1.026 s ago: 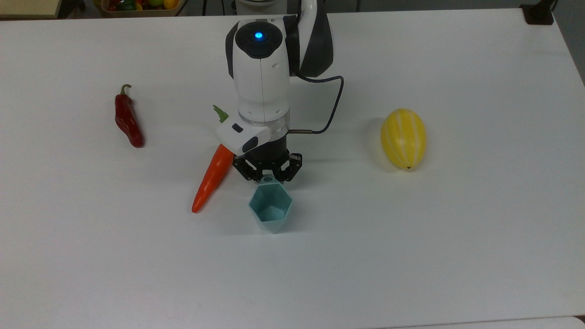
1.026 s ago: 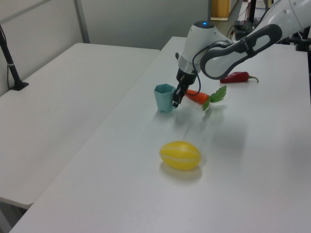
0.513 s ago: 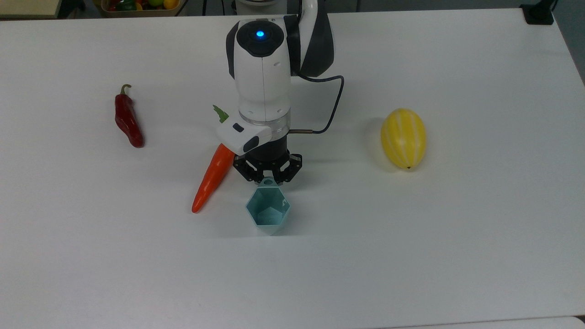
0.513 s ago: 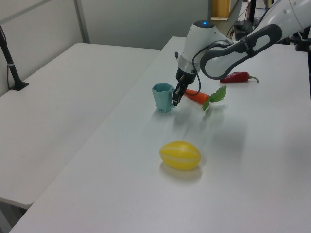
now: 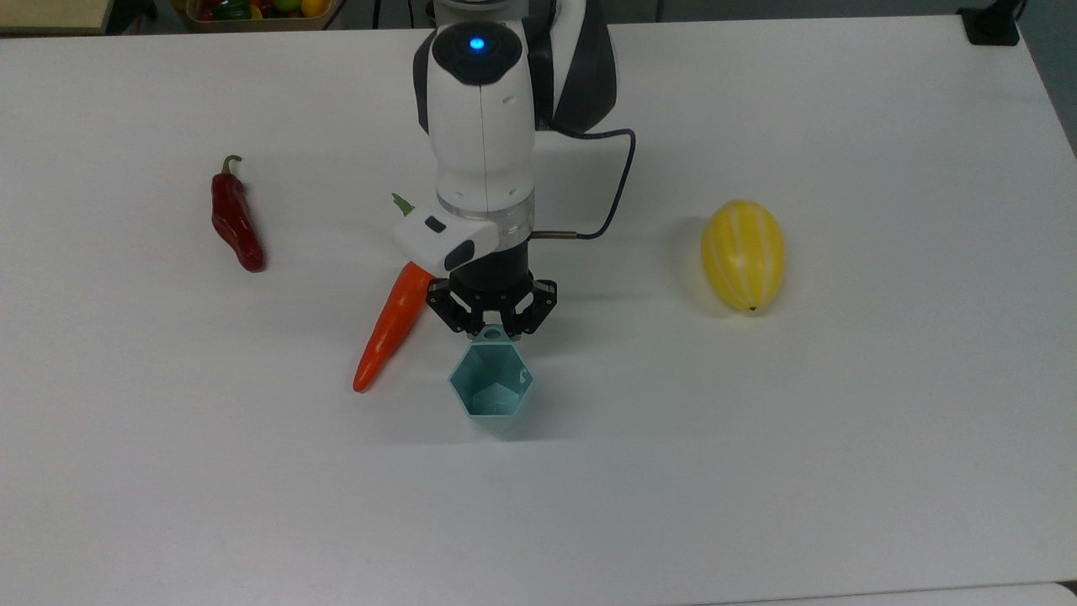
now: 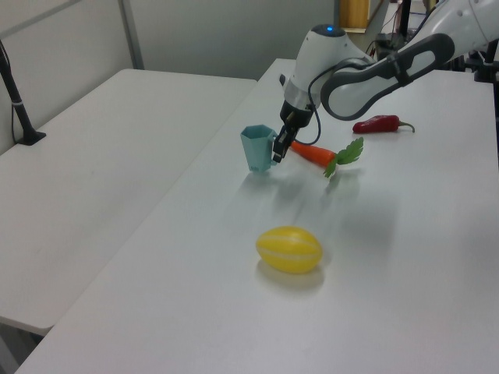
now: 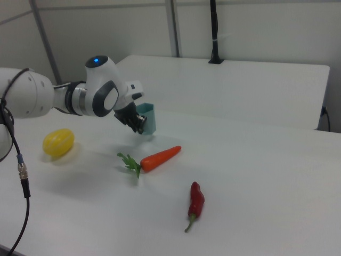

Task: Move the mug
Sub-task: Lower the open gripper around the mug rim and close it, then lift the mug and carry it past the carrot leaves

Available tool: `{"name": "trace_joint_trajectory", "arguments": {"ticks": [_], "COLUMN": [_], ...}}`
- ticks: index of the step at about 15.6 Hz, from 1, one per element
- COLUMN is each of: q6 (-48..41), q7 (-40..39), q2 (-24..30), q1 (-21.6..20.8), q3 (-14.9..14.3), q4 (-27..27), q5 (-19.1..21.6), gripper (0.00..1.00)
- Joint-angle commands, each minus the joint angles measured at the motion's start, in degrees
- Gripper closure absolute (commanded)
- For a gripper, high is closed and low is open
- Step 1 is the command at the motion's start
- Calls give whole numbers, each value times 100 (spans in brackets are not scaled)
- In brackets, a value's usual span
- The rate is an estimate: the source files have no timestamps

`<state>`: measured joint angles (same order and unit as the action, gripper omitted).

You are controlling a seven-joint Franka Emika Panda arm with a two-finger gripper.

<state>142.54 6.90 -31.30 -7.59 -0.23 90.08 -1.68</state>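
The mug is a small pale teal faceted cup, upright and lifted off the white table; it also shows in the left view and the right view. My gripper is shut on the mug's small tab handle at its rim, on the arm's side. In the left view the gripper sits at the mug's right; in the right view the gripper sits at its left. A shadow lies on the table under the mug.
An orange carrot with green leaves lies just to the top view's left of the gripper. A red chili pepper lies farther left. A yellow striped melon rests at the top view's right. The white table stretches wide around them.
The gripper has risen with the mug by its handle; the mug has come off the table and hangs higher, shifted slightly toward the top view's left.
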Motion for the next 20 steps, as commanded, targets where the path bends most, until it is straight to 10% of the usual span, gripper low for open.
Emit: {"name": "trace_joint_trajectory", "arguments": {"ticks": [1,20], "q6": [-427,-3900], "q7": [137,-1875], "q2": [597,3269], "q1": [-14,416], "q3": [-38,-38], "q4": [150,1220], "q5": [-34,484], "gripper": [100,100]}}
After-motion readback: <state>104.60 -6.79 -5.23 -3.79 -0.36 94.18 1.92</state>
